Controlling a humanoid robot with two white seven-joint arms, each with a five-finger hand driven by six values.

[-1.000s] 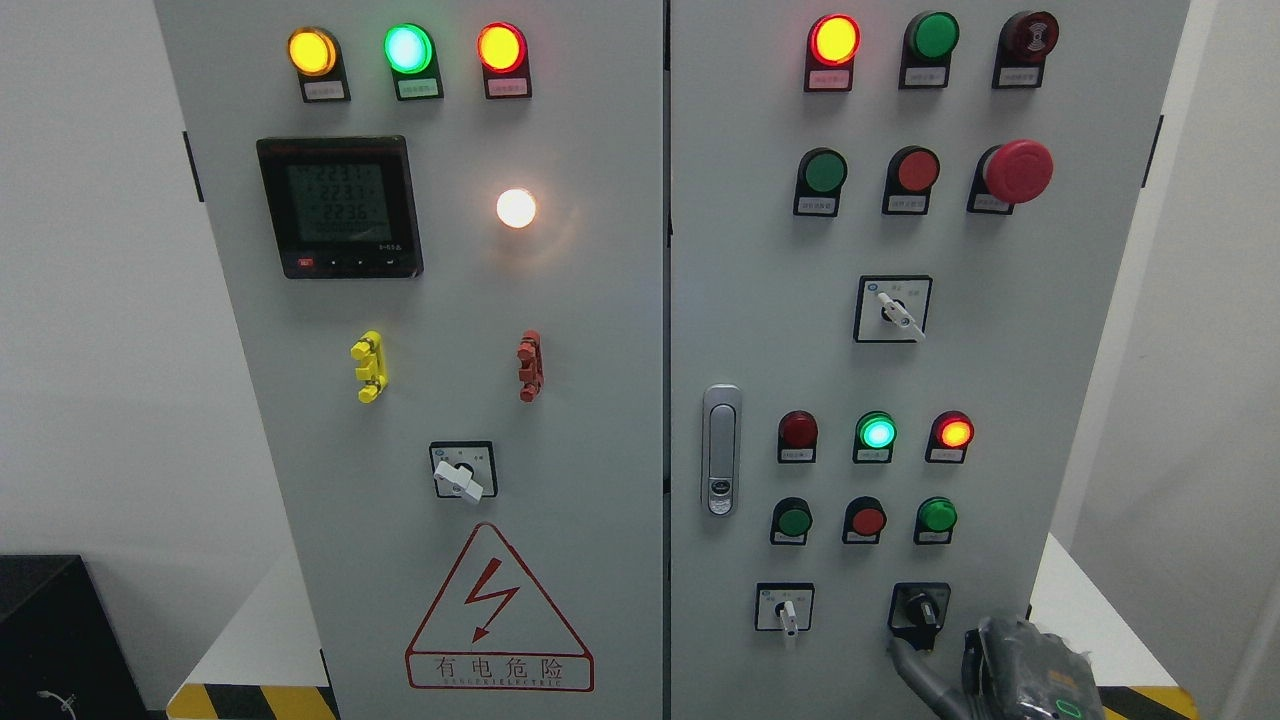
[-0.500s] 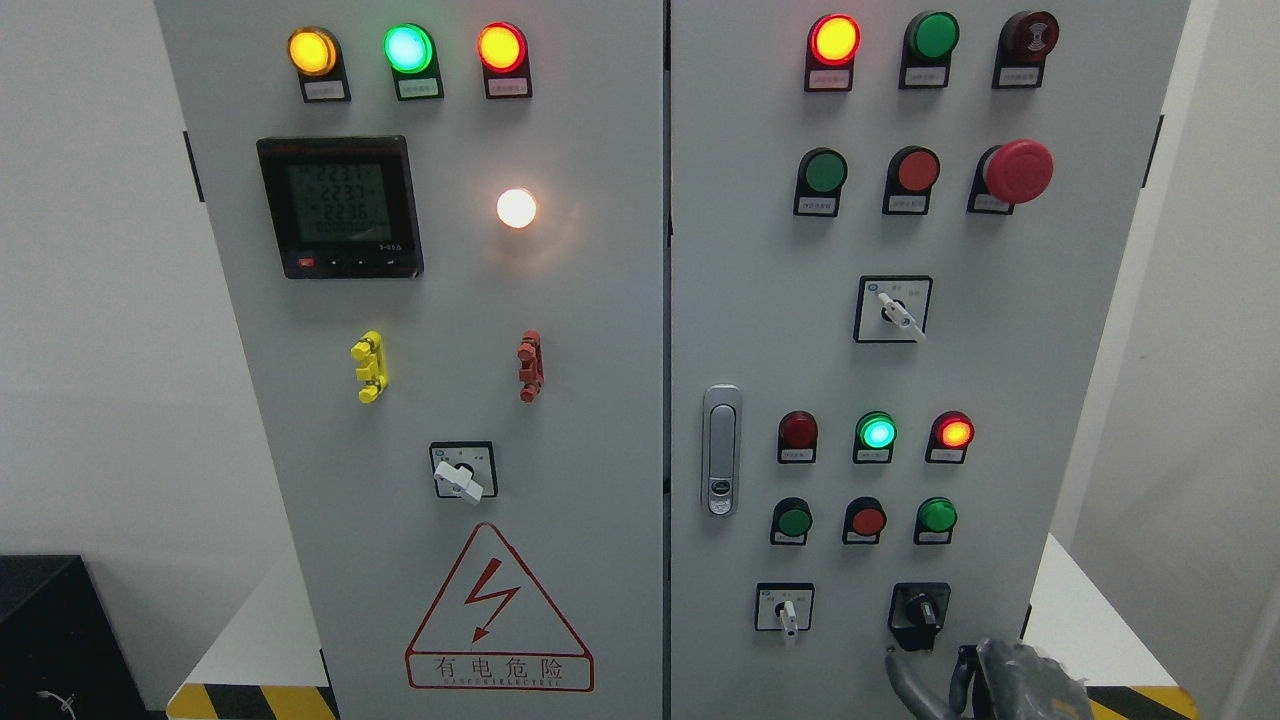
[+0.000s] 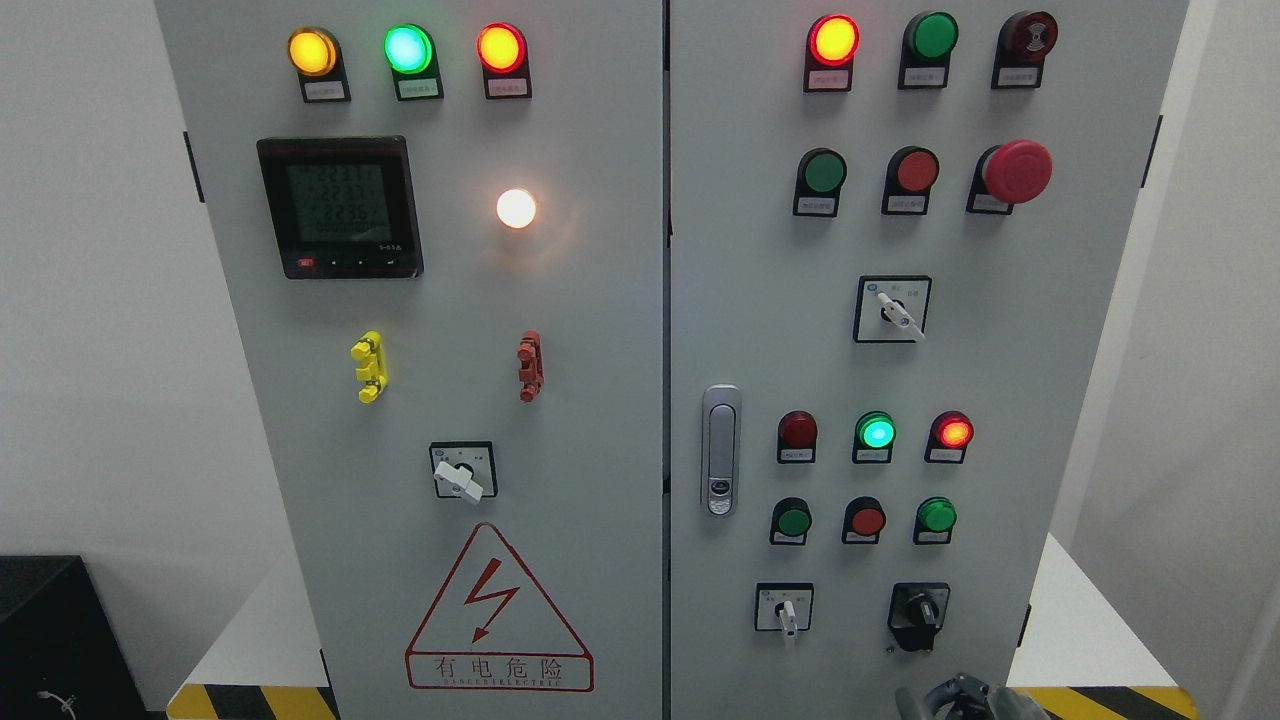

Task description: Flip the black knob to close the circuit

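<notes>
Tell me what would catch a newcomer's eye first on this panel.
Probably the glowing white lamp on the left door, beside the digital meter, and the big red mushroom button at the upper right. Next, the red lightning warning triangle at the lower left. The black knob sits at the lower right, with the right hand just below it.

Right robot hand (image 3: 968,697): showing only as small grey-and-black portion at bottom edge of head view, right of centre. Top of hand poking just above frame border; rest lying below picture. Rounded grey knuckle-like parts and dark gaps between them showing, finger pose not readable from this sliver. Hand touching nothing in visible part. Wrist and forearm lying out of frame. Left arm and left robot hand not appearing anywhere in view.
</notes>
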